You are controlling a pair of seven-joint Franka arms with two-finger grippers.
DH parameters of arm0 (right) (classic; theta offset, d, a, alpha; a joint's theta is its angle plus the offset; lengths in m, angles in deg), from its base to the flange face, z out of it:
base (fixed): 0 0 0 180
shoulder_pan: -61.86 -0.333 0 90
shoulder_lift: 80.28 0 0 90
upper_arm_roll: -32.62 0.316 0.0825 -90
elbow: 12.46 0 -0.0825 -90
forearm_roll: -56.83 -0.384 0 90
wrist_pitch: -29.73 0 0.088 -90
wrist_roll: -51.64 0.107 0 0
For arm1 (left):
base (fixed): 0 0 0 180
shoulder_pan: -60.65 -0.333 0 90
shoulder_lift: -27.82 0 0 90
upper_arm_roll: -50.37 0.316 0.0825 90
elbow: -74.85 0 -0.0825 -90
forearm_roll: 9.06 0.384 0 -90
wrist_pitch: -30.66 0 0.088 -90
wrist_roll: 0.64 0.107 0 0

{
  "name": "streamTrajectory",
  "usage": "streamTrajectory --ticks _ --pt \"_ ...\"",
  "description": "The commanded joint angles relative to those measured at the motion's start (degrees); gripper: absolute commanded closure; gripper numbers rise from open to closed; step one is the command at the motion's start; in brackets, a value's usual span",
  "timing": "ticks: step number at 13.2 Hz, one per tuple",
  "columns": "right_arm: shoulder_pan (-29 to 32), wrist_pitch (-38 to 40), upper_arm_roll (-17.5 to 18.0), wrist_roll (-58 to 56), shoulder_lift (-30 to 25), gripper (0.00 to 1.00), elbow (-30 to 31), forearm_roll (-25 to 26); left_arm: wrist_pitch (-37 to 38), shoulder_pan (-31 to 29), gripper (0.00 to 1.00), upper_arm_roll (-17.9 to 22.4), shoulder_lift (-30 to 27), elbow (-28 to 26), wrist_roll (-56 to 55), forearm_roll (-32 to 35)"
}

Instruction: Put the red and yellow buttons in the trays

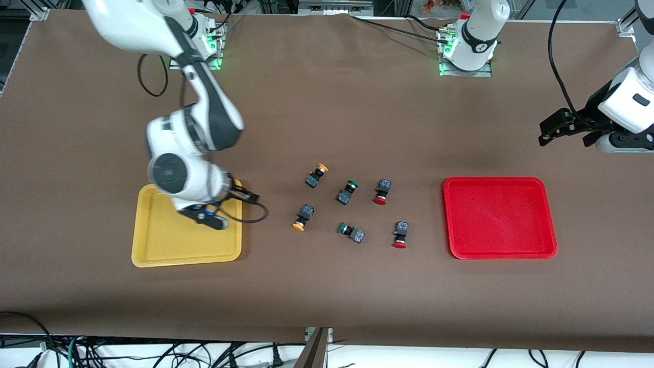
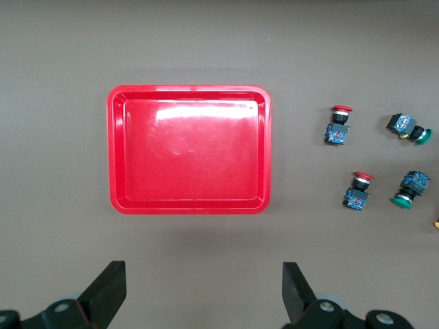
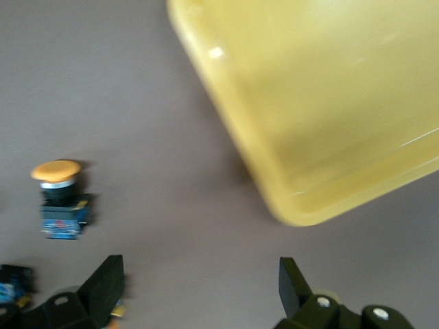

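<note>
Two yellow-capped buttons (image 1: 317, 175) (image 1: 302, 218) and two red-capped buttons (image 1: 381, 191) (image 1: 400, 235) lie on their sides mid-table. The yellow tray (image 1: 186, 250) lies toward the right arm's end and the red tray (image 1: 499, 217) toward the left arm's end; both hold nothing. My right gripper (image 1: 212, 219) hangs over the yellow tray's edge beside the buttons. In the right wrist view it (image 3: 201, 288) is open and empty, with the tray (image 3: 322, 103) and one yellow button (image 3: 60, 199) below. My left gripper (image 1: 545, 134) waits open above the table; its wrist view (image 2: 204, 288) shows the red tray (image 2: 188, 92) and both red buttons (image 2: 337, 125) (image 2: 358, 190).
Two green-capped buttons (image 1: 347, 191) (image 1: 351, 231) lie between the yellow and red ones; they also show in the left wrist view (image 2: 408, 127) (image 2: 410, 190). A brown cloth covers the table. A black cable (image 1: 255, 217) loops from the right wrist beside the yellow tray.
</note>
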Motion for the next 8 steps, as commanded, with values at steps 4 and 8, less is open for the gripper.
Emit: streamTrajectory --ticks 4,8 --pt "-9.59 -15.15 -0.59 16.99 9.09 0.0 -1.34 -0.36 -0.52 4.99 0.0 -0.37 13.92 1.93 0.84 -0.3" --pt "-13.02 -17.98 -0.51 19.46 11.56 0.0 -1.34 -0.62 -14.8 12.54 0.0 -0.37 23.08 1.93 0.31 -0.3"
